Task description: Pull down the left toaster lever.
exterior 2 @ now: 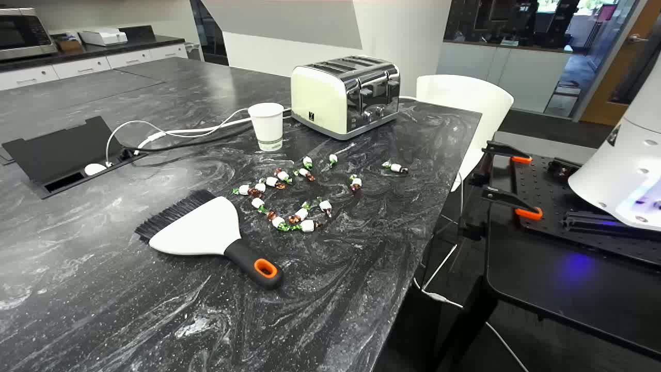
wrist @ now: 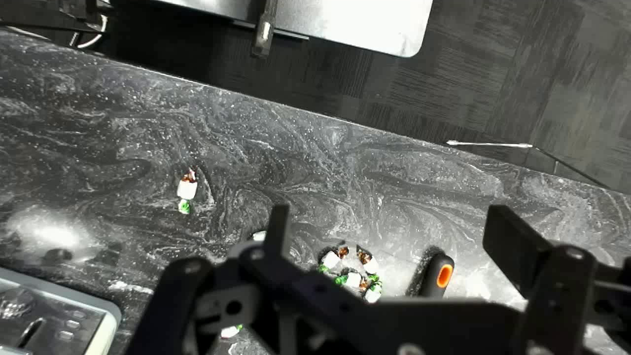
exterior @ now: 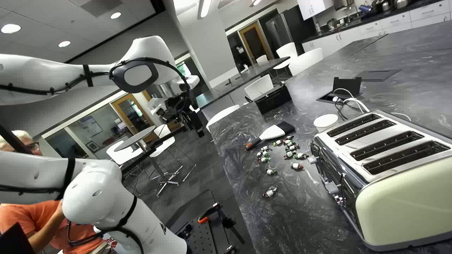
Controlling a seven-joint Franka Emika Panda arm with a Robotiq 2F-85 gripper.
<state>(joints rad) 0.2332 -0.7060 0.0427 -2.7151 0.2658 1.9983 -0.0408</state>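
Cream toaster (exterior 2: 343, 96) on bench (exterior 2: 335, 320), near paper cup (exterior 2: 267, 126). Looks heavy, rigid, slick-sided; should sit firm. Left lever (exterior 2: 366, 93) probably springy, stiff: press down on its top, no pinch. Claw (wrist: 389, 224) spread wide, holding nothing, well apart from toaster.

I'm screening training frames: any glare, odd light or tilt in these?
Wrist view: glare whitens the countertop near the toaster, the gripper nearly black; in an exterior view, ceiling lights blow out and the picture tilts; in an exterior view, a blue glow on the black stand.
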